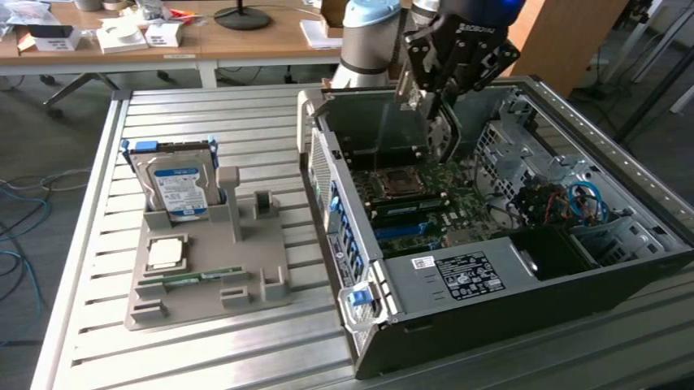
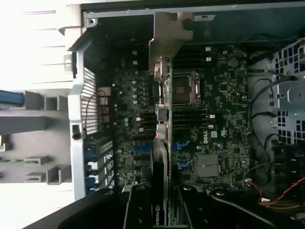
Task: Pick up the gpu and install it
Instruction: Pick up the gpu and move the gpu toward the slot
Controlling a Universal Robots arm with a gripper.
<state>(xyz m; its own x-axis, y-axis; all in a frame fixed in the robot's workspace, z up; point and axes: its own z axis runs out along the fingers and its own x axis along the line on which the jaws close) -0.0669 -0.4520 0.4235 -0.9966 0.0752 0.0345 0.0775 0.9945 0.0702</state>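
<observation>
From the exterior view, the gripper (image 1: 440, 101) hangs over the open computer case (image 1: 607, 244) with the gpu (image 1: 443, 134) upright beneath it, and a hard drive (image 1: 179, 187) stands well apart. The wrist view adds the grip itself: the fingers (image 2: 138, 205) are clamped on the card edge-on, above the motherboard (image 2: 219, 95).

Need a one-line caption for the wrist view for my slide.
Hand holds the graphics card edge-on over the motherboard inside the open computer case.

The card (image 2: 159, 157) showed a dark edge, green logo and silver bracket; the gripper (image 2: 161, 191) was black. The black case (image 1: 488, 333) held a dark green board (image 1: 466, 199). At nine o'clock of it, a grey rack (image 1: 206, 284) carried a blue-and-white-labelled drive (image 1: 179, 187) on the ribbed silver table (image 1: 162, 353).
</observation>
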